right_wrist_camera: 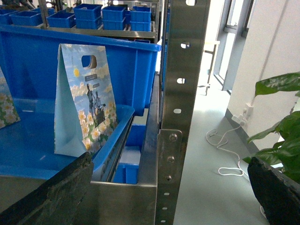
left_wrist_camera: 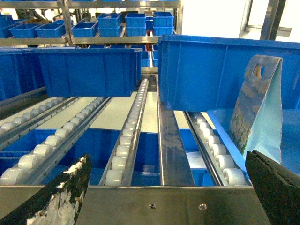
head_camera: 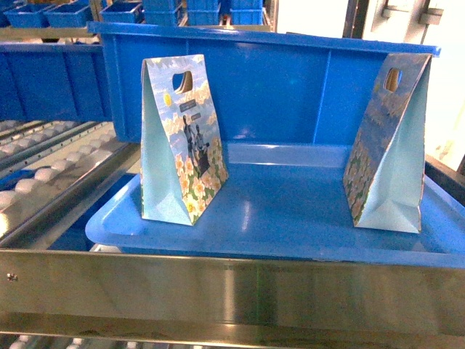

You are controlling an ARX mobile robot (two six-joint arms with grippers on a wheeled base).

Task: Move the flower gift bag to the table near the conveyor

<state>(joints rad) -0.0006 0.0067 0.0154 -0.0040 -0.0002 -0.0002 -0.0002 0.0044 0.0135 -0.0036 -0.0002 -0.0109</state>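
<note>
Both our grippers, left point(left_wrist_camera: 164, 197) and right point(right_wrist_camera: 168, 197), are spread wide, gripping nothing. Two bags, one point(head_camera: 182, 138) at the tray's point(head_camera: 290, 218) left edge, one point(head_camera: 389, 145) at its right, stand upright on the conveyor point(left_wrist_camera: 126, 136). Transfer not started; table not in view.

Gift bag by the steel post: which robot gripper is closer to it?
Right, probably. The right gripper has that gift bag just ahead, to its left; the left gripper faces the roller lanes beside the far end of the blue tray.
</note>
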